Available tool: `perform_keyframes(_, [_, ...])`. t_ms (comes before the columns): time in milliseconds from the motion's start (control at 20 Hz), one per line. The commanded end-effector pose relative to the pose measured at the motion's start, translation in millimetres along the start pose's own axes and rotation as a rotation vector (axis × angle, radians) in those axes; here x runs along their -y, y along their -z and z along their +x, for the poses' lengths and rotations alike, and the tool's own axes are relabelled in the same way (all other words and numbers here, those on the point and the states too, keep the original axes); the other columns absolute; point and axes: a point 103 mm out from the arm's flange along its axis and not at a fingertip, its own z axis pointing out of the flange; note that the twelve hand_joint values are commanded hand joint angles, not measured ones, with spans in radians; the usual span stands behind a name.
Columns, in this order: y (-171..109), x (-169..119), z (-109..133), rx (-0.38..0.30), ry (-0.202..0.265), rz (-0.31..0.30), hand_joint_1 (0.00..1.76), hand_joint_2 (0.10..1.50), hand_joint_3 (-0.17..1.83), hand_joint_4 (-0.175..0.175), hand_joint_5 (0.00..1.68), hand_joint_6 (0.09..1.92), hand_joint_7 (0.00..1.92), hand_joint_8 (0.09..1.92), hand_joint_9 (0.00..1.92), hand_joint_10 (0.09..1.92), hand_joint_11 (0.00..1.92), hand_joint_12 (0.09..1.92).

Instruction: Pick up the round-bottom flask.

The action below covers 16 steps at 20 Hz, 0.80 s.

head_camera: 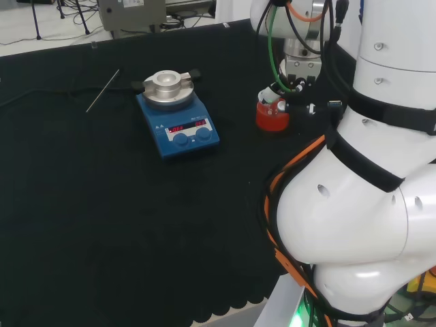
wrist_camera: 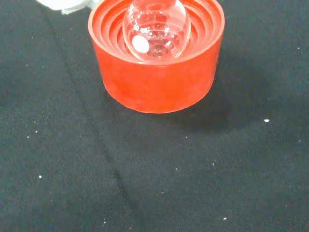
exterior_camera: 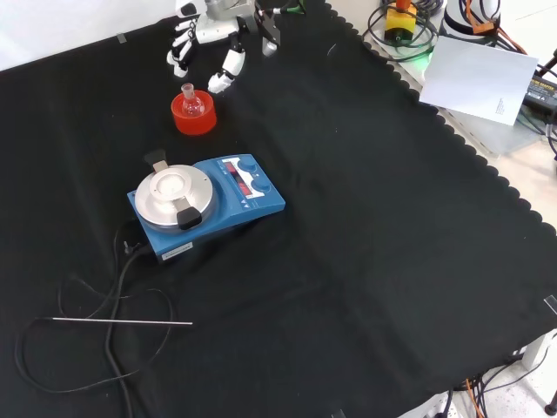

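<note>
Front view, left to right: thin metal rod [exterior_camera: 122,321] and black cable [exterior_camera: 96,348] lying on the tabletop [exterior_camera: 392,261], then the blue magnetic stirrer [exterior_camera: 207,205], white paper sheet [exterior_camera: 483,78] sitting far right off the cloth.

Round-bottom flask [exterior_camera: 190,103] is sitting upright in the red ribbed stand [exterior_camera: 194,115], just beyond the stirrer, neck pointing up. Wrist view is showing the clear bulb [wrist_camera: 155,28] seated in the stand's ribbed cup [wrist_camera: 157,72], with what looks like a small white printed spot on the glass.

Hand [exterior_camera: 218,39] is hovering just beyond the flask in the front view, fingers [exterior_camera: 224,77] spread and hanging downward, touching nothing I can see. In the head view it is sitting just to the right of the stand [head_camera: 272,114], wrist pointing down.

Step in hand looks like the approach. To do it well: close the fingers around the neck or upper bulb, not the stand, then lift straight up so the flask is clearing the cup without dragging the stand along.
</note>
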Motion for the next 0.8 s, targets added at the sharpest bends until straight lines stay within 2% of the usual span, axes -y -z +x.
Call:
perform_keyframes(50, [-5.4, -6.7, 2.8, -0.005, -0.001, 0.010, 0.68, 0.67, 0.53, -0.046, 0.63, 0.09, 0.22, 0.62, 0.43, 0.67, 0.00, 1.36])
perform_keyframes(800, [-12.6, -10.2, 8.9, 0.011, -0.011, 0.003, 0.72, 0.69, 0.52, -0.038, 0.70, 0.12, 0.25, 0.62, 0.44, 0.67, 0.00, 1.37])
